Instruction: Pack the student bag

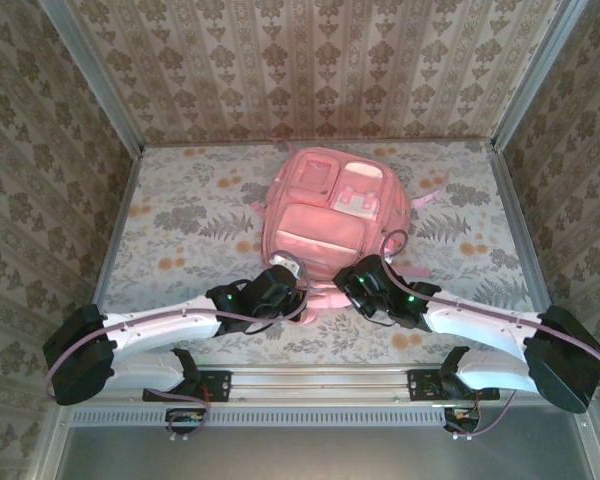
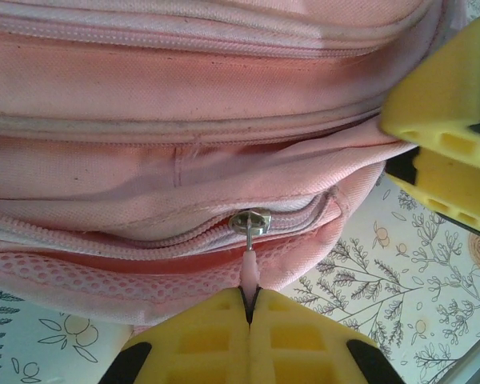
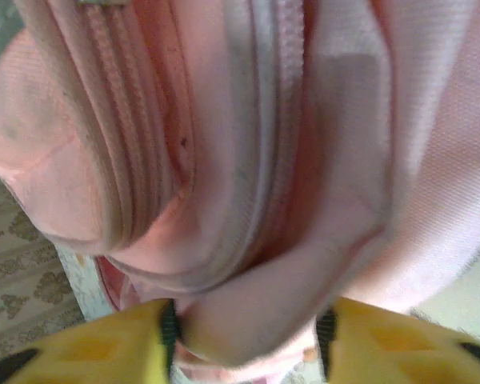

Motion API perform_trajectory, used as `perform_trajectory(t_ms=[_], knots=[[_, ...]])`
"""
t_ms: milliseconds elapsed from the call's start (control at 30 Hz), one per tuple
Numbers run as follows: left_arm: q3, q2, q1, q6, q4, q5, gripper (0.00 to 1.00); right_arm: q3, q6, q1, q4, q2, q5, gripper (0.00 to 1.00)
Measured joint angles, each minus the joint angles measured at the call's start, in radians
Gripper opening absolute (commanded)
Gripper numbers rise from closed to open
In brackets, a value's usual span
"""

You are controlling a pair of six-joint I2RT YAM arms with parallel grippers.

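Observation:
The student bag (image 1: 320, 205), a large pink backpack, lies flat in the middle of the table with its front pockets up. My left gripper (image 2: 253, 300) is shut on the pink pull tab (image 2: 250, 270) of a zipper slider (image 2: 251, 220) at the bag's near bottom edge; from above it sits at the bag's near left corner (image 1: 298, 282). My right gripper (image 3: 248, 340) is at the near right corner (image 1: 344, 286). A thick fold of the bag's pink fabric (image 3: 280, 296) lies between its closing yellow fingers (image 3: 104, 344), not yet touching both pads.
The floral tablecloth (image 1: 180, 220) stretches around the bag, with patterned walls (image 1: 310, 60) on three sides. A pink strap (image 1: 432, 193) trails off the bag's right side. The right gripper's yellow fingers (image 2: 448, 120) show close by in the left wrist view.

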Motion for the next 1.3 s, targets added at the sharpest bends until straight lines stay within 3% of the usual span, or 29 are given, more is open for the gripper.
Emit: perform_trajectory(t_ms=[100, 300, 900, 933, 967, 1067, 1100, 1300], knots=[[0.0, 0.0, 0.0, 0.0, 0.001, 0.002, 0.0, 0.0, -0.005, 0.0, 0.024, 0.016, 0.019, 0.2], [0.0, -0.009, 0.0, 0.001, 0.004, 0.006, 0.0, 0.002, -0.044, 0.005, -0.017, -0.031, 0.078, 0.0], [0.0, 0.004, 0.061, 0.012, 0.061, 0.059, 0.0, 0.001, -0.236, -0.15, -0.257, -0.249, 0.089, 0.0], [0.0, 0.006, 0.062, 0.013, 0.065, 0.063, 0.0, 0.001, -0.245, -0.158, -0.266, -0.254, 0.087, 0.02], [0.001, 0.01, 0.062, 0.015, 0.069, 0.069, 0.0, 0.001, -0.254, -0.163, -0.274, -0.258, 0.086, 0.1], [0.008, 0.029, 0.066, 0.015, 0.072, 0.077, 0.0, 0.002, -0.283, -0.171, -0.287, -0.263, 0.076, 0.45], [0.008, 0.036, 0.067, 0.015, 0.071, 0.076, 0.0, 0.003, -0.29, -0.174, -0.295, -0.264, 0.076, 0.51], [0.008, 0.05, 0.072, 0.015, 0.071, 0.077, 0.0, 0.026, -0.249, -0.157, -0.316, -0.269, 0.042, 0.5]])
